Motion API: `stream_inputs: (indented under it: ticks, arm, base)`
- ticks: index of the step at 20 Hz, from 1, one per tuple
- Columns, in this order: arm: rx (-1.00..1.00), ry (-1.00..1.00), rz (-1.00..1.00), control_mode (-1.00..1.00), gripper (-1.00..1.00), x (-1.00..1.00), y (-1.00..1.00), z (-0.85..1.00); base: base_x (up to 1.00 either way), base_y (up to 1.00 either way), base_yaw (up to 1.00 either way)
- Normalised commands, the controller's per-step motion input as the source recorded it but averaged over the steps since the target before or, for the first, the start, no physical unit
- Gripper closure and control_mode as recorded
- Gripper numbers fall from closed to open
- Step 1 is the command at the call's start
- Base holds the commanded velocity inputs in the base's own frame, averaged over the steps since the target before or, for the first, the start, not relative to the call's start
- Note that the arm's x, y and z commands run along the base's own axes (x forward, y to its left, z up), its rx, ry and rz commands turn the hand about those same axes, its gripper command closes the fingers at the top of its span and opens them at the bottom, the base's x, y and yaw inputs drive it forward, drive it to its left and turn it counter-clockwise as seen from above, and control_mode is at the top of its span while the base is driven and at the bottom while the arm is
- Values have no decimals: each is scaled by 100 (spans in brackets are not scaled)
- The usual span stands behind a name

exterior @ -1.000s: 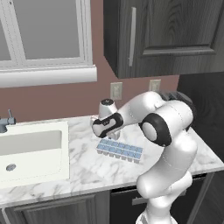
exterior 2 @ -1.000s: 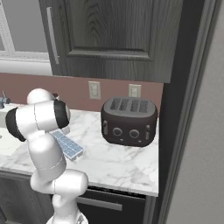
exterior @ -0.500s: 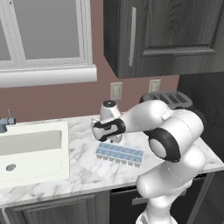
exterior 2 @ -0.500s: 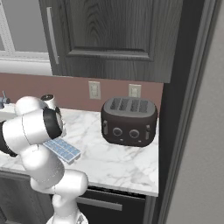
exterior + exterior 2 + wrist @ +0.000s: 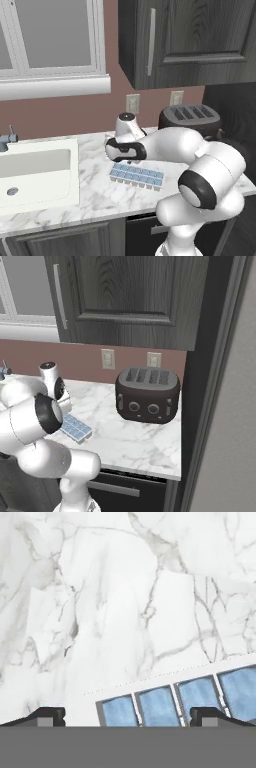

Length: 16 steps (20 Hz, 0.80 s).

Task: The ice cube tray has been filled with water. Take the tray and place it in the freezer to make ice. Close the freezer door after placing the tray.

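Ice cube tray (image 5: 136,176) lying flat on the marble counter (image 5: 95,195) between sink (image 5: 35,172) and toaster (image 5: 192,120), cells filled with blue water (image 5: 157,706), gripper (image 5: 127,714) just above its end, jaws spread wide, holding nothing

White marble counter (image 5: 95,195) with an inset white sink (image 5: 35,175) below a white-framed window (image 5: 50,42). Dark wood cabinets (image 5: 200,40) hang on a brown-red wall (image 5: 60,112) bearing two outlets; a dark toaster (image 5: 147,393) stands beneath.
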Motion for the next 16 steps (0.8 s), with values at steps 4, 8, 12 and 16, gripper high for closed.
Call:
stream_inputs:
  ticks: [4, 8, 12, 16]
  arm:
    - [0, 0, 4, -100, -100, -14, 0, 42]
    - [0, 0, 6, -100, -100, -36, -3, 37]
    - [0, 0, 6, -100, -100, -76, -34, 19]
    - [1, 4, 14, -100, -100, -66, -56, 1]
  base:
    - [0, 0, 0]
    - [0, 0, 0]
    - [0, 0, 0]
    - [0, 0, 0]
